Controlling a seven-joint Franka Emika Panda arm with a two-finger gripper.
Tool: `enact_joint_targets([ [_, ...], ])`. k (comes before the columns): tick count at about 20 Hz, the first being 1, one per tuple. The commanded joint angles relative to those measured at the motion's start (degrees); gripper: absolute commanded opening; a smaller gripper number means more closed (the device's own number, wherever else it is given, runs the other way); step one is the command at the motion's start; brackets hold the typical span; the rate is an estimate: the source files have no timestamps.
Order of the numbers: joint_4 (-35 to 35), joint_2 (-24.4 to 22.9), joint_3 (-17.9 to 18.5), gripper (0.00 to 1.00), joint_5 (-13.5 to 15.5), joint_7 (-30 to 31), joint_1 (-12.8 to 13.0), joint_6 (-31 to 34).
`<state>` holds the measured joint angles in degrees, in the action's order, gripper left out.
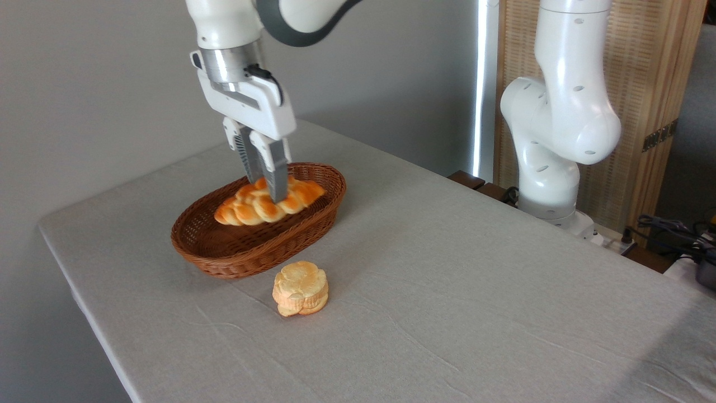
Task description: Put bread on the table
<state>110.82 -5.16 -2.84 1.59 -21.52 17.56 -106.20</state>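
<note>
We see the gripper clenched around the middle of the bread, a braided loaf held aloft above the wicker basket, clear of its floor. The basket sits near the table's far left corner. A round flower-shaped bun rests on the cloth just beside the basket's near rim.

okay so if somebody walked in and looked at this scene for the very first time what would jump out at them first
Most likely the bread: a glossy orange braided loaf pinched in the gripper and hanging over the brown wicker basket, left of centre. Next, the pale flower-shaped bun sitting alone on the table just in front of the basket. The white arm's thick base column rising at the right edge of the table also draws the eye.
</note>
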Motion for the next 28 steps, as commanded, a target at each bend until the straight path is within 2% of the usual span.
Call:
enact_joint_targets([
  [1, 5.45, -4.07, 4.94, 0.56, -0.09, -1.07, 0.11, 0.29],
  [4, 7.82, -4.77, 9.6, 0.56, -1.23, -2.47, 0.11, -0.84],
  [5, 8.61, -4.77, 10.83, 0.59, -1.84, -3.52, 0.11, -0.85],
  [7, 9.49, -4.77, 11.37, 0.64, -2.2, -4.59, 0.11, -0.85],
  [9, 10.02, -4.6, 11.37, 0.84, -2.9, -4.59, 0.11, -0.85],
  [10, 10.2, -4.42, 11.37, 1.0, -3.08, -4.59, 0.11, -1.02],
  [22, 10.03, -2.49, 11.19, 1.0, -3.17, -4.5, 0.81, -4.1],
  [28, 6.25, -3.54, 10.49, 1.0, -2.38, -4.41, 1.07, -3.49],
])
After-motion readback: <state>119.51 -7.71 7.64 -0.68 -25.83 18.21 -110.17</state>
